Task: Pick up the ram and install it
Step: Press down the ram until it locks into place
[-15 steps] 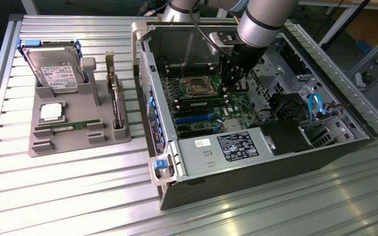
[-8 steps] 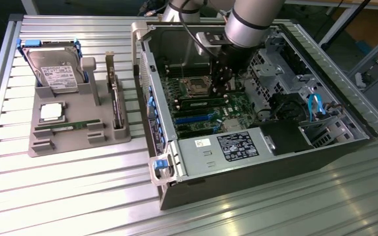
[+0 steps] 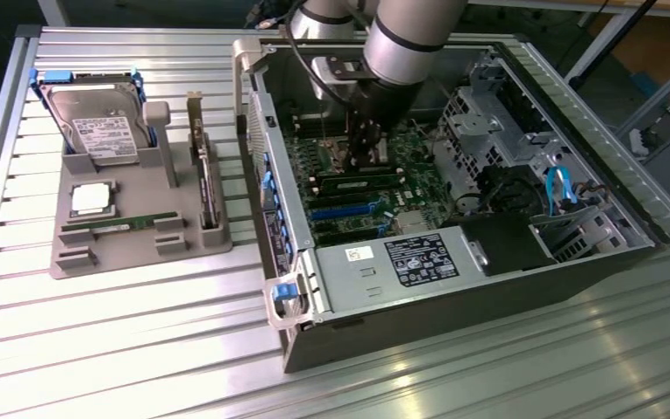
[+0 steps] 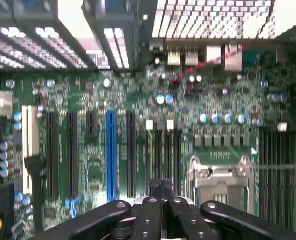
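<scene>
Inside the open computer case (image 3: 452, 262), the gripper (image 3: 365, 150) hangs over the motherboard (image 4: 137, 140), fingers (image 4: 158, 192) closed together, while a ram (image 3: 119, 224) lies on the grey tray (image 3: 137, 253) beside that case.

Bright glare on table slats (image 3: 137, 349), wrist view soft, overexposed case grille (image 4: 213, 17)

This looks like a robotics lab or assembly test cell. A table (image 3: 137, 349) of ribbed aluminium profile carries an open desktop computer case (image 3: 463, 227) with its motherboard (image 4: 137, 130) bare, beside a grey moulded fixture tray (image 3: 137, 253) that seats loose computer parts in shaped slots. An industrial robot arm (image 3: 411, 39) reaches into the case, and metal framing stands behind the table.
</scene>
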Motion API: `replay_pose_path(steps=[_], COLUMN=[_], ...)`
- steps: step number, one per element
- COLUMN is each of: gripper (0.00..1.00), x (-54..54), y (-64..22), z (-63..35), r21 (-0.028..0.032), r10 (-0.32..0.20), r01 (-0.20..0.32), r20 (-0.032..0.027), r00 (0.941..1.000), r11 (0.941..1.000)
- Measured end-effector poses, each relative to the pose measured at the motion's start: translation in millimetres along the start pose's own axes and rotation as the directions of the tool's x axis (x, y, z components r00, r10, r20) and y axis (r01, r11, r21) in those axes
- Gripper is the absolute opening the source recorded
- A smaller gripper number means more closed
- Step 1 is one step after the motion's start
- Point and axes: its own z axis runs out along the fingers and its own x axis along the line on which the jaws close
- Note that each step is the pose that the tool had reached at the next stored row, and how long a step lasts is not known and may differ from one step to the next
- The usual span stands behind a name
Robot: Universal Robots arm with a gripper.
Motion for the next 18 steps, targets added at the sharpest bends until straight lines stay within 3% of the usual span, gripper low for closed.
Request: replay_pose_path(steps=[6, 18], gripper=[0.10, 0.10], x=[-0.2, -0.1], y=[16.1, 12.8], z=[0.8, 0.6], r21=[0.0000, -0.0001], r10=[0.000, 0.000], r01=[0.000, 0.000], r20=[0.0000, -0.0001], r00=[1.0000, 1.0000], r11=[1.0000, 1.0000])
